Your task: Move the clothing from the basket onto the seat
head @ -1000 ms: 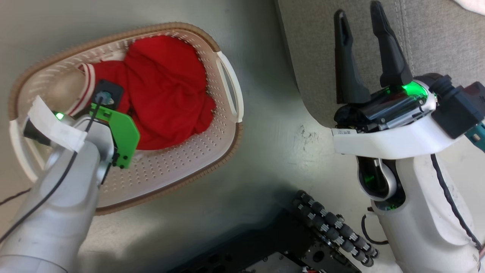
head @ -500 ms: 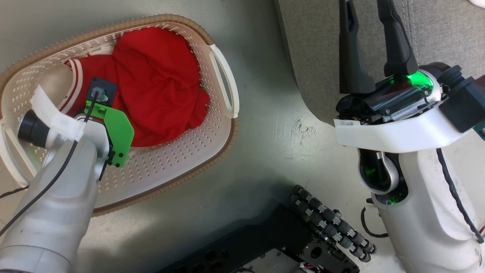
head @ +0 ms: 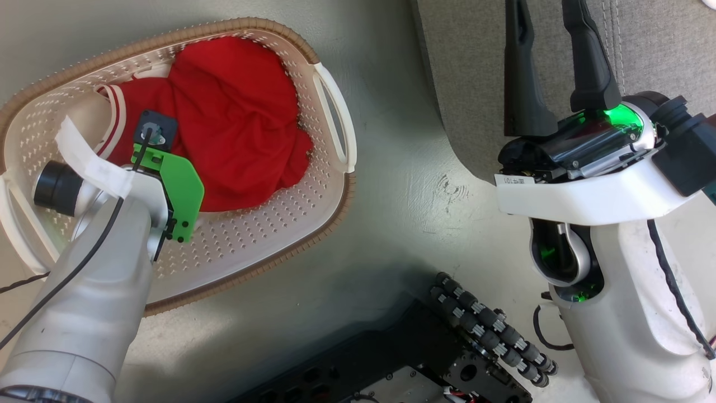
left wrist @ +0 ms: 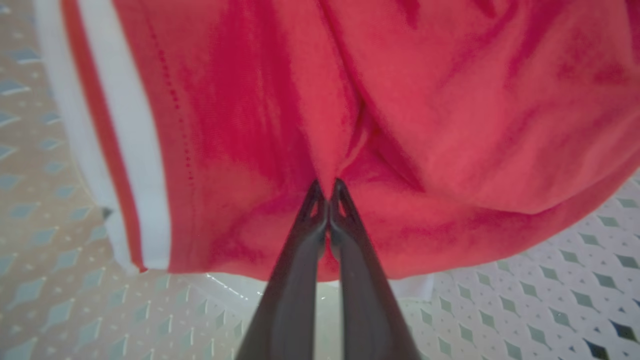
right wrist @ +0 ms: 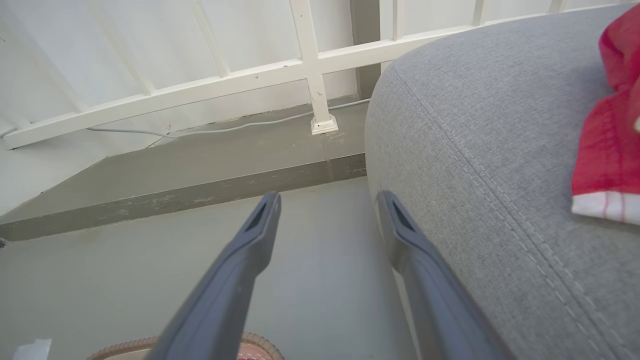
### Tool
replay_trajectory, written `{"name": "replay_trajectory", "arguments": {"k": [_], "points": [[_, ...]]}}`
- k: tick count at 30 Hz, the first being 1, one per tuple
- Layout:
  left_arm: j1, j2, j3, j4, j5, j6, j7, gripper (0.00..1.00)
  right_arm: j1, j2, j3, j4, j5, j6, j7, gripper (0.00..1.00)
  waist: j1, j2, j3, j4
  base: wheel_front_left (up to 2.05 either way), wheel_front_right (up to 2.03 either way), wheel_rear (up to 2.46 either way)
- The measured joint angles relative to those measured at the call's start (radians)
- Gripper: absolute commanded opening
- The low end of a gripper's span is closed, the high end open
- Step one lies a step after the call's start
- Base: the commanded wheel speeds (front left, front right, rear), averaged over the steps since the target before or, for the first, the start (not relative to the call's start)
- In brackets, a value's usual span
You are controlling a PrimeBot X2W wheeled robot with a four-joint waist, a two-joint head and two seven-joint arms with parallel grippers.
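While left end effector [left wrist: 327,189] pinches one garment [left wrist: 425,125], right end effector [right wrist: 328,196] gapes; one basket [head: 251,246].

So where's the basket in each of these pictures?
Head view: upper left, the basket sits left of the seat.
Left wrist view: its perforated wall runs along the bottom and left, behind the clothing.
Right wrist view: a sliver of its brown rim at the bottom edge, left of centre.
Shared landmark: the red clothing lying in it, clear in the head and left wrist views.

At the left gripper [left wrist: 327,192] the red clothing [left wrist: 450,125] is soft matt cloth, the oval cream basket [head: 251,246] smooth perforated plastic. Beside the right gripper [right wrist: 327,205], the large grey seat [right wrist: 475,150] is coarse weave.
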Motion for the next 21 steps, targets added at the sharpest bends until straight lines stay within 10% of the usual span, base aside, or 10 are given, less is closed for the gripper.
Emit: {"name": "replay_trajectory", "arguments": {"k": [21], "points": [[-0.002,-0.081,-0.05,-0.037,-0.005,-0.053,-0.231,0.0,-0.018,-0.02,-0.08,0.096,-0.07,0.002,0.0,1.0,0.0,0.0,-0.101,0.07,0.0,0.0,0.0]]}}
